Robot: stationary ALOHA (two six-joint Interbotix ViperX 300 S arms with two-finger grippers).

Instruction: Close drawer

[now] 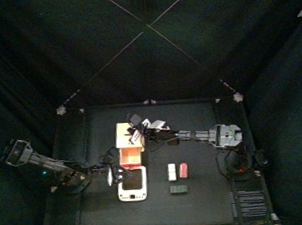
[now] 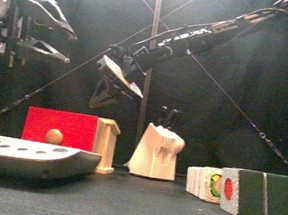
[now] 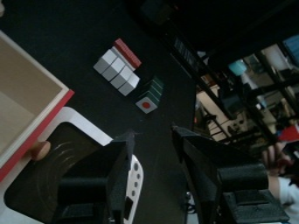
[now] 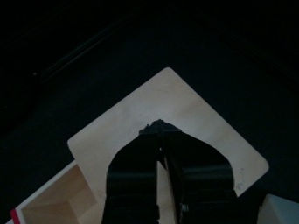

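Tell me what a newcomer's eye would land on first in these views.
Probably the drawer, left of centre on the table, its red tray front and round knob facing the front camera and pulled out. The right gripper hovers over its whitish top, jaws nearly together, while the left gripper hangs open above the white gadget at the front left. Small coloured blocks sit at the front right.

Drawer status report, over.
Left gripper open, hovering above white gadget. Right gripper shut, over the drawer top. Tray pulled out. Nothing blocking.
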